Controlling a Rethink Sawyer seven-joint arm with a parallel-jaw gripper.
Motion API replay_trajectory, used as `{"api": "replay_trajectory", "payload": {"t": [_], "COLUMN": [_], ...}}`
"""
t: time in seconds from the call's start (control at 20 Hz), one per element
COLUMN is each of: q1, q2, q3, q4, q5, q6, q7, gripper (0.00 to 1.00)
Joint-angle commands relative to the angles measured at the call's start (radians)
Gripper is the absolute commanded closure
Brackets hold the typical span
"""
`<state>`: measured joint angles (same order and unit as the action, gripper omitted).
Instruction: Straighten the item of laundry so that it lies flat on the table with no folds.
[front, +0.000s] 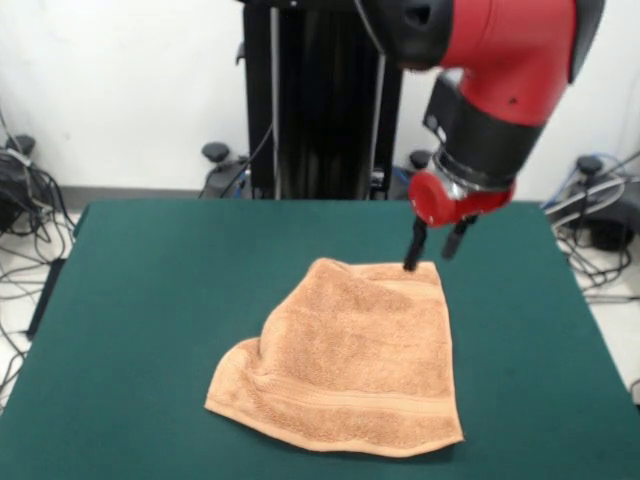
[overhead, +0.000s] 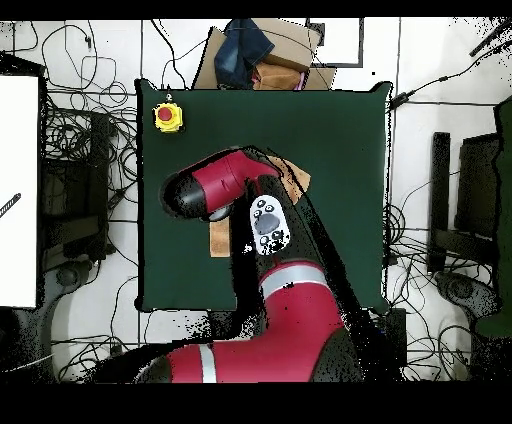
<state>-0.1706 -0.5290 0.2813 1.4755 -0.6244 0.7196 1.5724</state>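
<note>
While the arm hangs over the far side of the bench, the record reads as follows.

Towel: the towel (front: 345, 365) lies on the bench (front: 150, 300) right of centre in the front view, not flat; its left side is turned in and rounded, and its far part bulges.

Hand: the hand (front: 437, 240) is open, its two fingers apart, holding nothing; one tip shows against the towel's far corner in the front view, height and contact uncertain.

Overhead: the arm hides most of the towel; only small parts show.

Stage: judged early, folds not yet cleared.

Risk one: closing on a double layer would drag the fold along, not open it.

Risk two: a shallow pinch on soft pile could slip.

Risk three: pulling toward the far edge could bunch the cloth.
</note>
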Motion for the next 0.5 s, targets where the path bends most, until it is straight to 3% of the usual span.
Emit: {"api": "replay_trajectory", "payload": {"t": [0.05, 0.3, 0.5], "q1": [0.006, 0.002, 0.004], "q2": [0.095, 0.124, 0.202], "q3": [0.054, 0.045, 0.015], "q4": [-0.043, -0.057, -0.09], "q5": [-0.086, -0.103, -0.147], "q6": [-0.051, -0.087, -0.121], "q7": [-0.108, -0.107, -0.073], "gripper": [0.0, 0.0, 0.0]}}
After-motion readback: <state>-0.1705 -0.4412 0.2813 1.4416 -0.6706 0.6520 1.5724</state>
